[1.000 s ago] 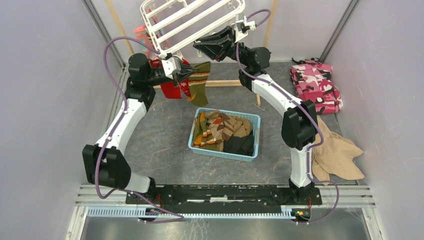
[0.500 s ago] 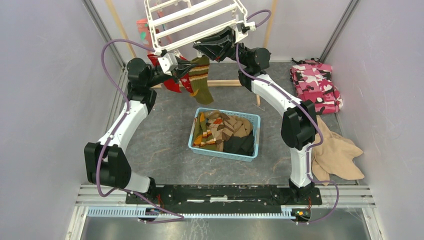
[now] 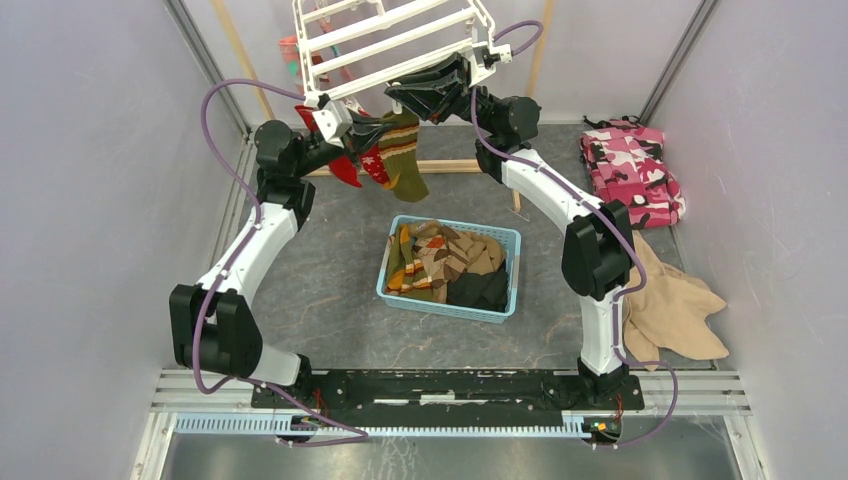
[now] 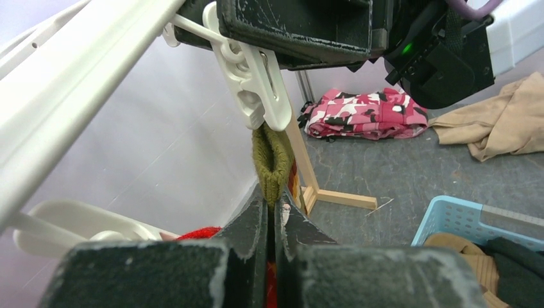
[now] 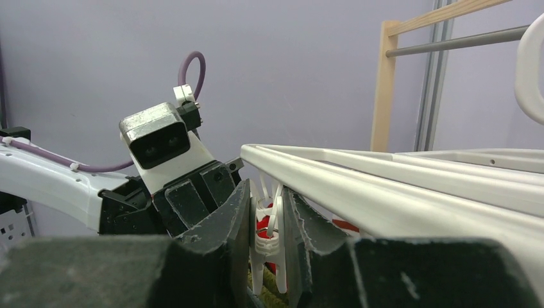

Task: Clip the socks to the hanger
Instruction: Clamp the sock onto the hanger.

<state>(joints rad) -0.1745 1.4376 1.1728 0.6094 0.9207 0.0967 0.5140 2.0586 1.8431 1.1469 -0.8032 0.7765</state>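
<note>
Hanger [image 3: 390, 40]: high at the far side of the top view, tilted, its long bars running left to right.
Olive sock [image 3: 402, 155]: hangs under the hanger's near edge, long axis nearly upright, cuff up and toe down toward the blue basket [image 3: 505, 275].
Left gripper [image 4: 271, 206]: jaws pressed together on the sock's cuff, which stands just under a clip [image 4: 256, 83].
Right gripper [image 5: 266, 215]: fingers narrowly apart, squeezing that white clip between them.
Red sock [image 3: 345, 170]: hangs beside the olive one.
</note>
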